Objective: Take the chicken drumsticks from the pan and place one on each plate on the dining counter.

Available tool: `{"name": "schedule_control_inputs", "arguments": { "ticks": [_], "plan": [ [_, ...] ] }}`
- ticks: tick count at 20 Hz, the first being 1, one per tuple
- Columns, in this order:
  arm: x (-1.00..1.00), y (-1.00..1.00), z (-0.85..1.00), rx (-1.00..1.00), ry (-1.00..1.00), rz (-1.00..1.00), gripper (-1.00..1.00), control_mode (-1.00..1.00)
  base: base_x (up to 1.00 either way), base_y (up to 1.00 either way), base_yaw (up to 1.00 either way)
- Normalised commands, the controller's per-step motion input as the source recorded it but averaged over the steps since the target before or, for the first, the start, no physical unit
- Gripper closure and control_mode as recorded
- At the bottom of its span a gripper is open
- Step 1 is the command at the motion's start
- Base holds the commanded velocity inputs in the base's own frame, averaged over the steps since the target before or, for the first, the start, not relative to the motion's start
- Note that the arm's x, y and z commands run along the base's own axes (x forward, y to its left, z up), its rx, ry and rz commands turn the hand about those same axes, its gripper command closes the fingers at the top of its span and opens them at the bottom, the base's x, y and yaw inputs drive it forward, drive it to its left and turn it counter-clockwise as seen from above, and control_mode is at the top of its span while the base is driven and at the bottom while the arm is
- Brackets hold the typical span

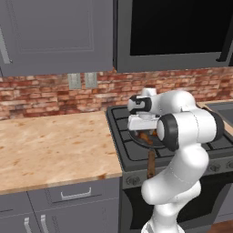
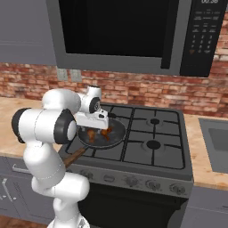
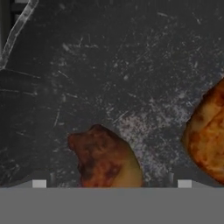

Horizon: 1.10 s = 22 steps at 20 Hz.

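Drumstick [image 3: 107,159] lies between open gripper [image 3: 111,183] fingertips in pan [image 3: 109,65].

White rounded arm [image 2: 44,147] segments joined by dark circular joint caps, ending in a white hand [image 2: 95,119].

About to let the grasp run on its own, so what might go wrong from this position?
The open hand hovers low in the pan over one drumstick, which seems to lie nearer one fingertip than the other; closing could nudge it aside. The second drumstick lies close by and may get bumped. Pressing down could also shift the pan on the stove.
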Motion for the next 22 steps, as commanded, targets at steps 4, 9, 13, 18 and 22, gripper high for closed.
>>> {"name": "schedule_control_inputs", "arguments": {
  "ticks": [4,9,13,18,22],
  "plan": [
    [0.03,0.00,-0.21,-0.01,0.00,0.00,-1.00,-1.00,0.00,0.00,0.00],
    [0.00,0.00,-0.14,0.00,0.00,0.00,-1.00,-1.00,0.00,0.00,0.00],
    [0.00,0.00,-0.11,0.00,0.00,0.00,-1.00,-1.00,0.00,0.00,0.00],
    [0.00,0.00,-0.09,0.00,0.00,-0.01,-1.00,-1.00,0.00,0.00,0.00],
    [-0.12,0.00,-0.03,0.00,0.00,-0.04,-1.00,-1.00,0.00,0.00,0.00]
  ]
}}
